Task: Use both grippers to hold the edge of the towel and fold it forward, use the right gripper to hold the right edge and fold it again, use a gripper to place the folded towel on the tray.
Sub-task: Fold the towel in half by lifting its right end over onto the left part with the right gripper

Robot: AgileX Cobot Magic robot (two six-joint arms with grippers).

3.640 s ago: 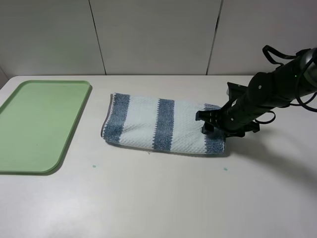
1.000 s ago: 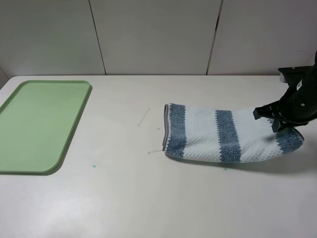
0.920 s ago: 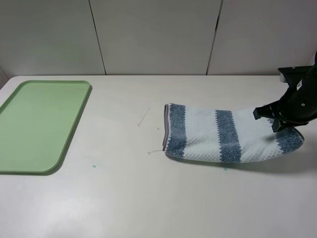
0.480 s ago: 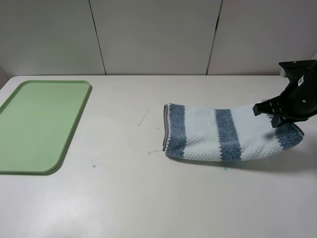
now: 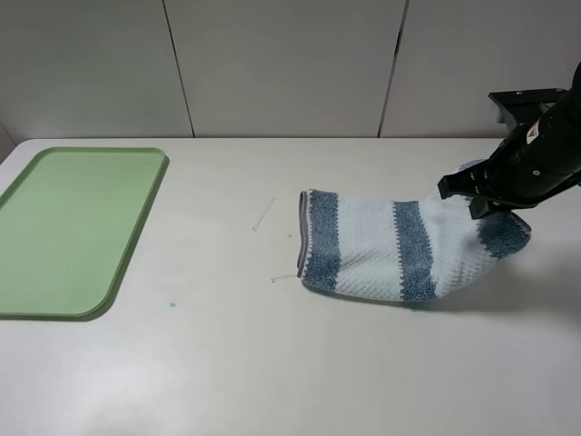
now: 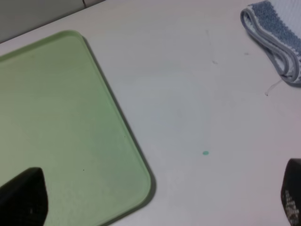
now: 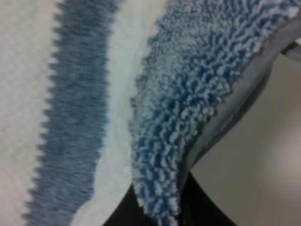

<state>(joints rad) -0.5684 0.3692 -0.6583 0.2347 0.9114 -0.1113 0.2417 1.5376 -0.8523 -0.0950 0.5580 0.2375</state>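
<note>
The right gripper [image 5: 478, 198] clamps the towel [image 5: 372, 243] by its striped end, raised off the white table [image 5: 272, 363] (pale panelled wall [image 5: 272, 64] behind). The left gripper [image 6: 157, 195] gapes, one finger above the tray [image 6: 56, 117].

Right gripper [image 5: 479, 202] pinched closed, held aloft at the far right, left gripper [image 6: 157, 197] spread wide, angled downward.

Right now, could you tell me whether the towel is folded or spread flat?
Folded: the towel shows stacked hem layers at its left end; its right end is lifted.
</note>
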